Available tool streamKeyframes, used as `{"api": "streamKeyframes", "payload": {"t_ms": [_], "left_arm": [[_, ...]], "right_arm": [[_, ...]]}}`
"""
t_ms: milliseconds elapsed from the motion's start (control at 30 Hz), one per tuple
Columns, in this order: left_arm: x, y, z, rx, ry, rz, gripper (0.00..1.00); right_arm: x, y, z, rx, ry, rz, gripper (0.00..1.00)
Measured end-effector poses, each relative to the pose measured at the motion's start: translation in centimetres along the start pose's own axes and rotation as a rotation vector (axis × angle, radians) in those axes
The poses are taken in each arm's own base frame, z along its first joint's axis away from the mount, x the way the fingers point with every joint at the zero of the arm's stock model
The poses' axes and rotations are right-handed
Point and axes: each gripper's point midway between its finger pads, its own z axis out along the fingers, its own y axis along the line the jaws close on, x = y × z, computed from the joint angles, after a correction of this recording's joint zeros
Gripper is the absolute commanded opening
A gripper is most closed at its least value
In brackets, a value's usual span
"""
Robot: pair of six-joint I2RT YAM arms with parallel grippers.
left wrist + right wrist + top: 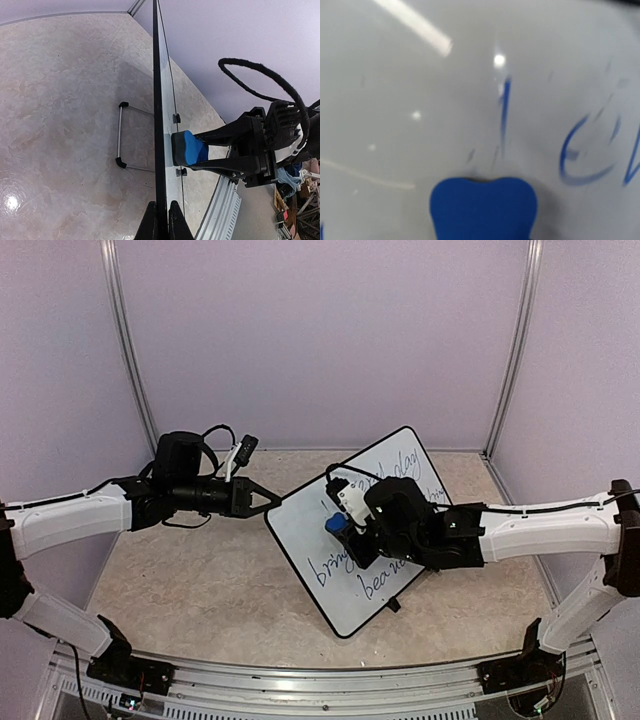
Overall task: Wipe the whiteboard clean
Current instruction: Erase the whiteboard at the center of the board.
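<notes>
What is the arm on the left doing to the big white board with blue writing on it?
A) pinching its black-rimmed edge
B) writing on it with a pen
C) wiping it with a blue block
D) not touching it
A: the left gripper is shut on the thin black rim of the whiteboard; the small blue eraser block is in the right gripper.

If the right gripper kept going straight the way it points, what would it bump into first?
The whiteboard. The right gripper points at its written face, and the blue eraser it holds seems pressed against that face, so the eraser would touch before the gripper itself.
</notes>
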Motion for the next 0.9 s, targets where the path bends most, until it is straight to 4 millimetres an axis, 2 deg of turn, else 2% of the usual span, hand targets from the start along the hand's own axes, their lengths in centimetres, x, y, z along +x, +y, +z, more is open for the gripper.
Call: {"api": "streamKeyframes", "payload": {"t_ms": [200,433,633,700,900], "left_arm": [[0.0,0.0,0.0,0.000,0.001,-0.004,0.00],[0.0,0.3,0.0,-0.013,-0.004,-0.009,0.00],[0.0,0.3,0.0,-0.008,-0.001,-0.009,0.00],[0.0,0.1,0.0,-0.003,0.000,-0.008,0.00],[0.1,0.0,0.0,0.006,0.002,-0.008,0.00]], "right_arm": [[-3.4,-0.8,0.9,0.055,-0.052,-0.017,0.25],[-4.9,-1.4,1.7,0.082,-0.076,-0.025,0.25],[-4.2,-1.3,1.4,0.073,-0.073,0.000,0.24],[-3.2,-1.3,0.9,0.066,-0.057,0.004,0.24],[0.2,0.5,-0.2,0.018,0.014,-0.023,0.24]]}}
